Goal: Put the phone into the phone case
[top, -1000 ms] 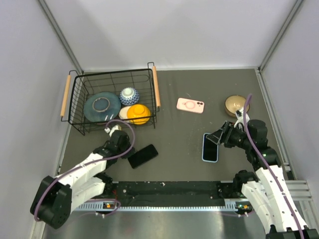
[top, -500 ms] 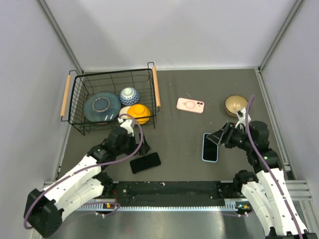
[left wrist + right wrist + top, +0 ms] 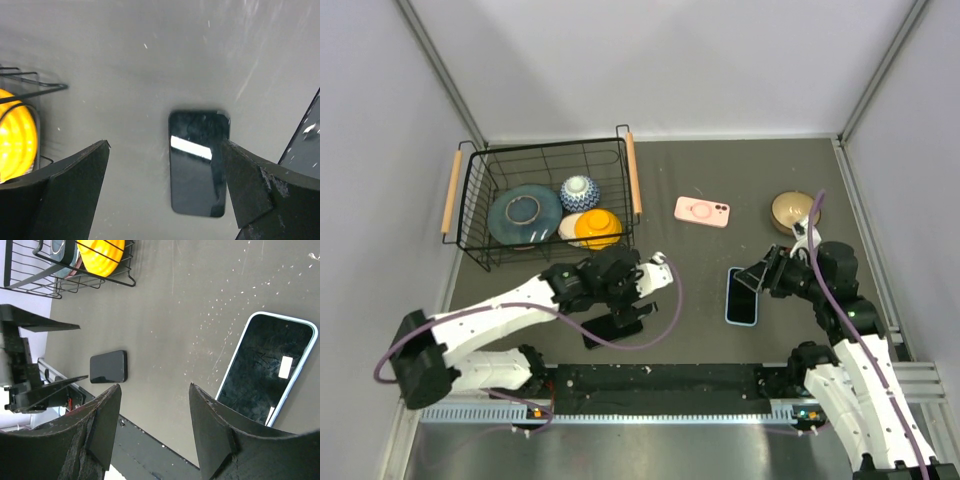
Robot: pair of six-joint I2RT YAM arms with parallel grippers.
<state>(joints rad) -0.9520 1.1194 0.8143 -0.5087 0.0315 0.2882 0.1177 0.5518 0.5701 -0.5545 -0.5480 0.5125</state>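
Observation:
The phone (image 3: pixel 604 334) lies screen up on the grey table near the front edge, its black glass (image 3: pixel 197 162) catching a reflection. My left gripper (image 3: pixel 632 298) hangs just above it, open, and the phone sits under the right finger (image 3: pixel 250 185) with nothing gripped. The pink phone case (image 3: pixel 702 211) lies back up in the middle of the table, far from both grippers. My right gripper (image 3: pixel 758 277) is open and holds nothing, hovering at the top end of a black slab with a light blue rim (image 3: pixel 742 296). In the right wrist view the phone (image 3: pixel 108 366) is far off, beyond my right gripper (image 3: pixel 155 387).
A black wire basket (image 3: pixel 470 215) with wooden handles stands at the left, holding a teal plate (image 3: pixel 525 213), a blue-and-white bowl (image 3: pixel 579 191) and a yellow bowl (image 3: pixel 597 228). A gold round dish (image 3: pixel 793 210) sits at the right. White walls enclose the table.
My left arm has swung right from beside the basket to above the phone, and its gripper has opened. The phone shifted a little toward the front edge. The right arm stayed still.

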